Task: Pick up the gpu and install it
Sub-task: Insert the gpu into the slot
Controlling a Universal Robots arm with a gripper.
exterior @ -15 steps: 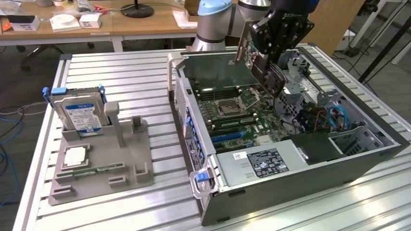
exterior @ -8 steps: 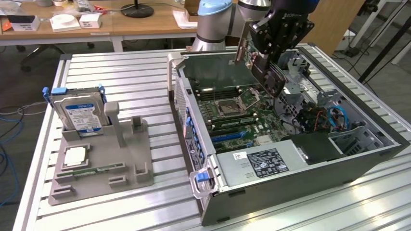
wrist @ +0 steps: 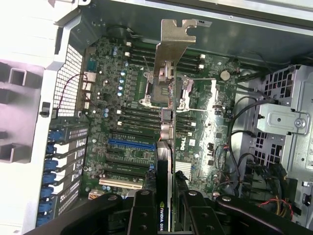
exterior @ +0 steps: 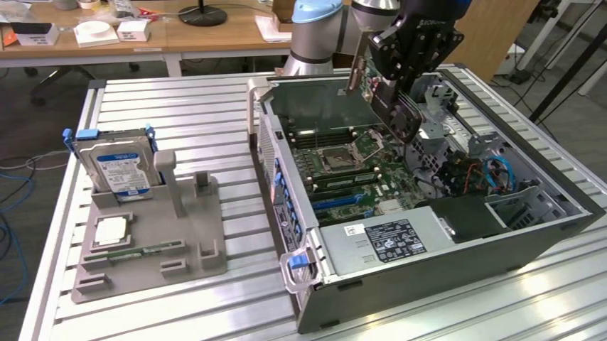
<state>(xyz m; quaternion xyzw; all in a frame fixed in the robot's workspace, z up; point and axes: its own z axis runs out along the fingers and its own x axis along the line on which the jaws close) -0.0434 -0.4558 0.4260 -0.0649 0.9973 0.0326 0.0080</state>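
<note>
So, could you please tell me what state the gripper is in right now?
Gripper: closed on the gpu, holding it above the open computer case.

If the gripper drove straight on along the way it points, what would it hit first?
Probably the motherboard near the CPU socket; the gpu held in the gripper would touch before the jaws. Depth is unclear.

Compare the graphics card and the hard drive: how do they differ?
The graphics card hangs in the gripper over the open computer case; the hard drive stands in the grey stand. The card is dark with a metal bracket; the drive is silver with a blue-white label. Both are on edge.
</note>
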